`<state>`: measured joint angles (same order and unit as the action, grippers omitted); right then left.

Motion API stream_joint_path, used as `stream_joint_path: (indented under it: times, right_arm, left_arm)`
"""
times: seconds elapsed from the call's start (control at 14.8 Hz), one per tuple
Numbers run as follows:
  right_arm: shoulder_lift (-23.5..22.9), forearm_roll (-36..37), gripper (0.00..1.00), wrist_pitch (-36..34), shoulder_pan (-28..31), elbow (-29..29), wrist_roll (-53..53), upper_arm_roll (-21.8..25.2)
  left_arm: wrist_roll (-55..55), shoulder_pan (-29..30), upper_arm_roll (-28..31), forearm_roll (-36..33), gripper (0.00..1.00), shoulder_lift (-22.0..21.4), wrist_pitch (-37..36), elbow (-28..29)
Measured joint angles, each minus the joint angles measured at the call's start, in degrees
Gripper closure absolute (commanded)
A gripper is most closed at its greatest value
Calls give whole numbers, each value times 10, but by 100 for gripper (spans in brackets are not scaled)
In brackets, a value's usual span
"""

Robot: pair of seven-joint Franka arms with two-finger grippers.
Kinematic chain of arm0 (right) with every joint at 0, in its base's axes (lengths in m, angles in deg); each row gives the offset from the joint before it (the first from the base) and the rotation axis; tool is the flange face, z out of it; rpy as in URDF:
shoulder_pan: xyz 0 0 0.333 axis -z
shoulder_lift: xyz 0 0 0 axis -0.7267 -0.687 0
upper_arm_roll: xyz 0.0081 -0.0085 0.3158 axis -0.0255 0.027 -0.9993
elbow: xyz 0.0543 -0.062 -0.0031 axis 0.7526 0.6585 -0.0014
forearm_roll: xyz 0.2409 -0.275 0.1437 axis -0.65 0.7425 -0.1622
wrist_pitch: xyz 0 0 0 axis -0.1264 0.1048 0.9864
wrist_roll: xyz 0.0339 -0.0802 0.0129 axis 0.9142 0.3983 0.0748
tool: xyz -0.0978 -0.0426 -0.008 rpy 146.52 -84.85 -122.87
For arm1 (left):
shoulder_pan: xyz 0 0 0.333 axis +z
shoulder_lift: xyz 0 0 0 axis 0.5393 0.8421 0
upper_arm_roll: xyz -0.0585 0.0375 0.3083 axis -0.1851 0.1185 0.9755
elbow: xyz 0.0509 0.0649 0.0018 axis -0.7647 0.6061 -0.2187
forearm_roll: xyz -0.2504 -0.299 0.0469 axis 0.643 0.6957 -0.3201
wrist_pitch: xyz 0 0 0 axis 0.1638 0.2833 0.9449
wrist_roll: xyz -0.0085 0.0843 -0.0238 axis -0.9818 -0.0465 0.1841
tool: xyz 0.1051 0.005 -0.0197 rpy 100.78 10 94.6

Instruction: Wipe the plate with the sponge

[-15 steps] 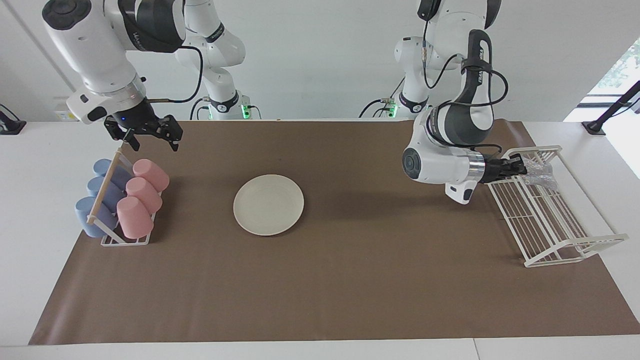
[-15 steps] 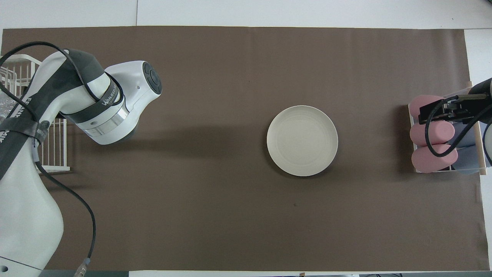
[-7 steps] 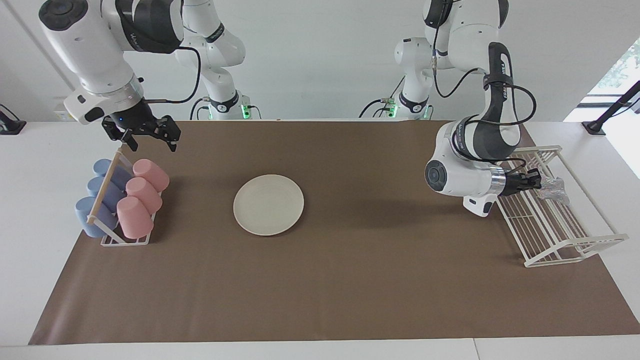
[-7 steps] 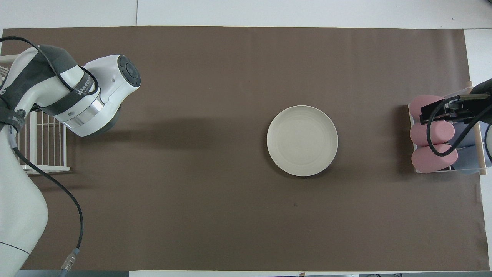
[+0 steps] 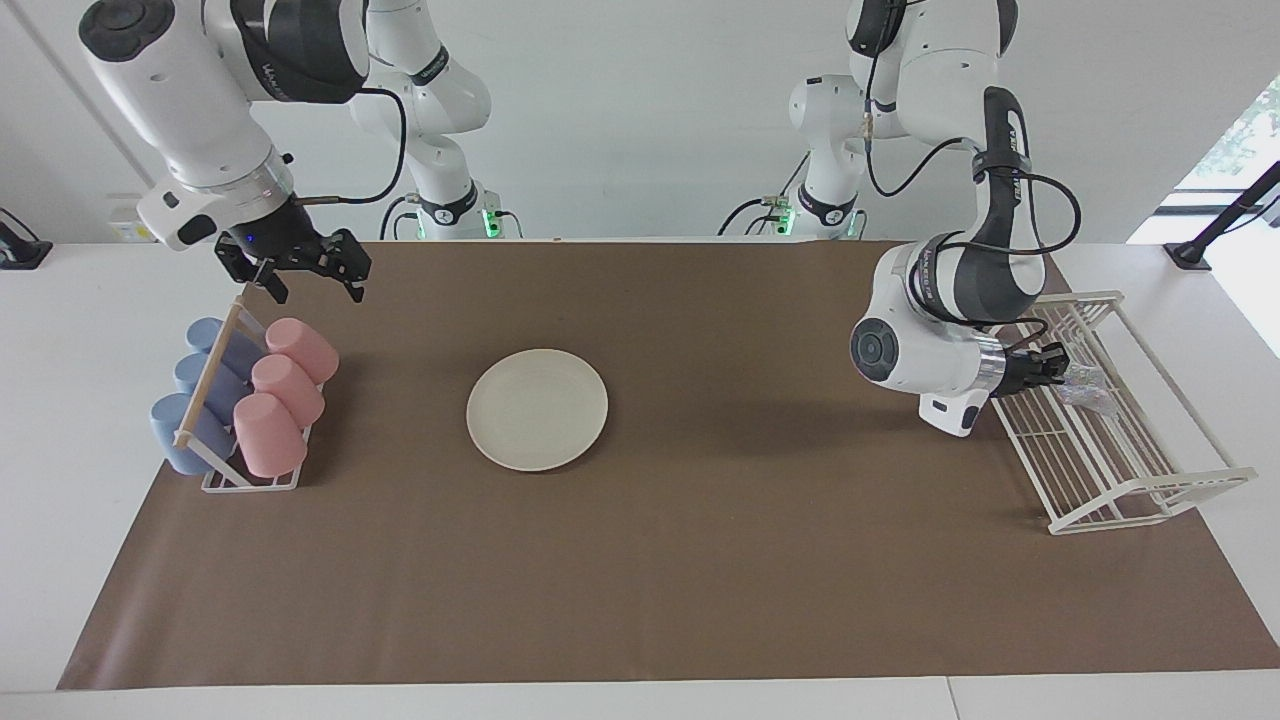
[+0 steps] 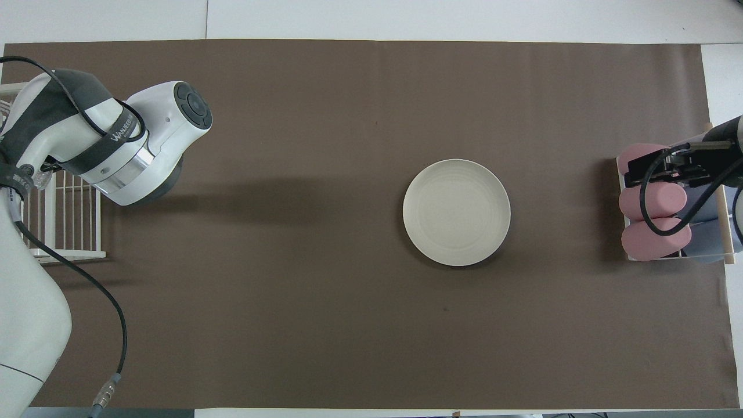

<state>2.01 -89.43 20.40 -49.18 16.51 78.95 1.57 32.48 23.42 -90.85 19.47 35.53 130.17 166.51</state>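
1. Plate (image 5: pixel 537 409): lies flat on the brown mat (image 5: pixel 660 560), about mid-table and somewhat toward the right arm's end. Nothing rests on it, and neither gripper is near it.
2. Sponge (image 5: pixel 1085 383): lies in the white wire rack (image 5: pixel 1120 470) at the left arm's end of the table, in the part of the rack nearer the robots. It is well apart from the plate.
3. Left gripper (image 5: pixel 1052 362): reaches sideways into the rack and sits at the sponge's edge. The jaws are nearly shut, clamped on the sponge. In the overhead view the arm's own body hides this gripper.
4. Right gripper (image 5: pixel 305 265): hangs in the air over the end of the cup holder (image 5: pixel 250 480) nearer the robots, at the right arm's end of the table. Its jaws stand apart and hold nothing. This arm waits.
5. Cup holder: carries three pink cups (image 5: pixel 290 383) in one row and three blue cups (image 5: pixel 195 390) in another, all tilted. The pink row is on the side toward the plate.
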Motion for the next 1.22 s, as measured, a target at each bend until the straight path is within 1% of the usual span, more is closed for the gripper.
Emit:
stream_joint_path:
  times: [0.14, 0.2, 0.27, 0.34, 0.47, 0.68, 0.74, 0.88, 1.08, 1.22]
  right_arm:
    - [0, 0, 0, 0, 0, 0, 0, 0]
    - [0, 0, 0, 1, 0, 0, 0, 0]
    - [0, 0, 0, 4, -1, -1, 0, 0]
    - [0, 0, 0, 10, -1, -1, 0, -1]
    - [0, 0, 0, 15, -1, -2, 0, -2]
    - [0, 0, 0, 16, -1, -2, 0, -2]
    - [0, 0, 0, 16, -1, -2, 0, -2]
    - [0, 0, 0, 16, -1, -2, 0, -2]
    - [0, 0, 0, 16, -1, -2, 0, -2]
    - [0, 0, 0, 16, -2, -2, 0, -3]
  left_arm:
    - [1, 1, 0, 6, 32, 0, 5, 0]
    - [1, 1, 0, 7, 26, 0, 6, 0]
    - [2, 1, 0, 8, 16, 0, 6, 0]
    - [2, 1, 0, 9, 0, 0, 7, 0]
    - [4, 2, 1, 16, 0, 0, 14, -1]
    - [4, 10, 0, 53, 0, -3, 19, -15]
    - [4, 13, 0, 81, 0, -6, 22, -27]
    - [-4, 24, 0, 167, 0, -23, 26, -61]
    - [-27, 46, 3, 303, 0, -62, 26, -113]
    - [-32, 61, 4, 372, 0, -93, 26, -125]
